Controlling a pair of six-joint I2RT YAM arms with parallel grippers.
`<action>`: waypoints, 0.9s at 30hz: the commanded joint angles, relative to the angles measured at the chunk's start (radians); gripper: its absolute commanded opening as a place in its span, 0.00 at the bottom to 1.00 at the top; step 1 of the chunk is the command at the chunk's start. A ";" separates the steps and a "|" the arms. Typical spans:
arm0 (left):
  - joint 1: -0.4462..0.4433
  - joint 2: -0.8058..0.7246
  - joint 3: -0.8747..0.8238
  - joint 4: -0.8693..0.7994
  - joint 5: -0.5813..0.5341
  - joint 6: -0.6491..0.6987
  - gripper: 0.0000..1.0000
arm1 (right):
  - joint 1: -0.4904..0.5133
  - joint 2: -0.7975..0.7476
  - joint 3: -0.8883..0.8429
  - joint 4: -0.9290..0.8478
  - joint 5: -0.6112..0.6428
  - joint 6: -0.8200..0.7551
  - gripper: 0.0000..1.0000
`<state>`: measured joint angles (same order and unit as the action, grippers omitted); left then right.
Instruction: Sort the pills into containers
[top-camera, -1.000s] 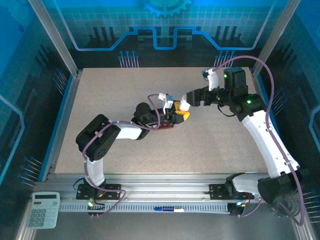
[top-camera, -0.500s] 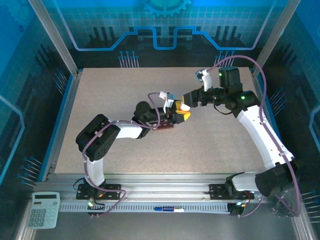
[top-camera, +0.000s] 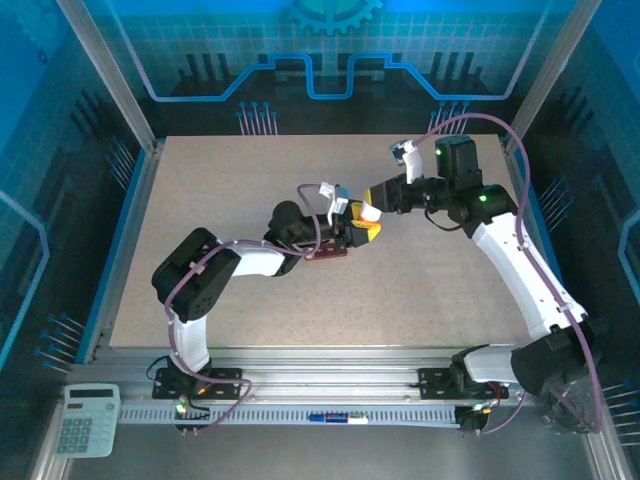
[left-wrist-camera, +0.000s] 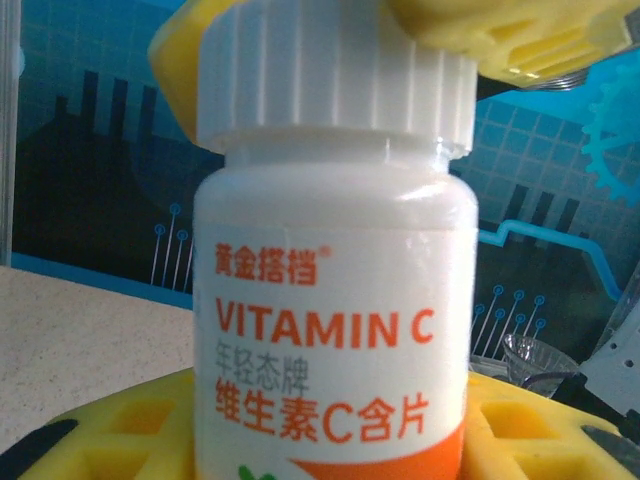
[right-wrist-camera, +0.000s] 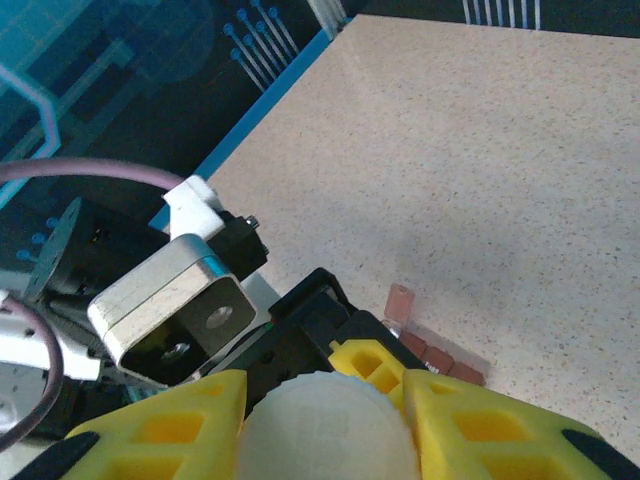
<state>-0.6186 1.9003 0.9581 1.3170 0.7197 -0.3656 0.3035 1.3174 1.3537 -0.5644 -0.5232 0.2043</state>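
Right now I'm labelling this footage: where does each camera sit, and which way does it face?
Top external: above and behind the bases, looking down on the table; both arms show, left gripper and right gripper meeting mid-table.
Left wrist: looks level along its own yellow fingers at the bottle they hold, blue wall behind.
Right wrist: looks down past its own yellow fingers onto the cap, strip beyond.
Shared: both wrist views show the cap clamped by the right gripper.
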 joint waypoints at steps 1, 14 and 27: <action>-0.003 -0.020 0.002 0.083 -0.074 0.043 0.00 | 0.046 -0.020 -0.078 -0.002 0.138 0.107 0.36; -0.026 -0.075 -0.056 0.005 -0.240 0.211 0.00 | 0.191 -0.077 -0.204 0.100 0.450 0.338 0.39; -0.027 -0.037 -0.069 0.046 -0.227 0.197 0.00 | 0.119 -0.045 0.031 -0.025 0.347 0.243 0.75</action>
<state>-0.6407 1.8889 0.8818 1.2934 0.5076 -0.1772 0.4431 1.2797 1.3128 -0.5362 -0.1215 0.4870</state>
